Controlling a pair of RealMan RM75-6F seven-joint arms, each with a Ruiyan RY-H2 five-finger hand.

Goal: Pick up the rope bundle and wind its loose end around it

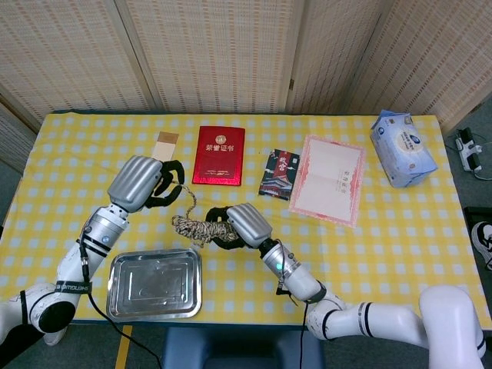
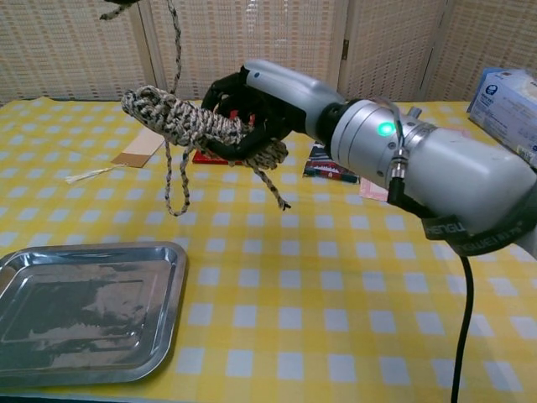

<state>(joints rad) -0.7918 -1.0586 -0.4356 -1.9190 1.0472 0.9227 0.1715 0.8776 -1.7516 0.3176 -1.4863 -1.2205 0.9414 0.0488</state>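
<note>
The rope bundle [image 1: 194,228], a speckled beige-and-black coil, is lifted above the yellow checked table; in the chest view the bundle [image 2: 180,119] lies tilted in the air. My right hand [image 1: 240,223] grips its right end, and in the chest view this right hand [image 2: 256,105] has its fingers wrapped around the coil. My left hand [image 1: 146,183] is raised just up and left of the bundle and holds the loose end [image 1: 184,201], which rises from the coil. That strand [image 2: 174,38] runs up to the frame's top, and a short tail [image 2: 172,180] dangles below.
A metal tray [image 1: 154,283] sits at the near left, below the hands. Behind them lie a red booklet [image 1: 219,154], a tan strip [image 1: 165,143], a dark card pack [image 1: 279,173], a pink-edged certificate [image 1: 329,178] and a tissue pack [image 1: 401,146].
</note>
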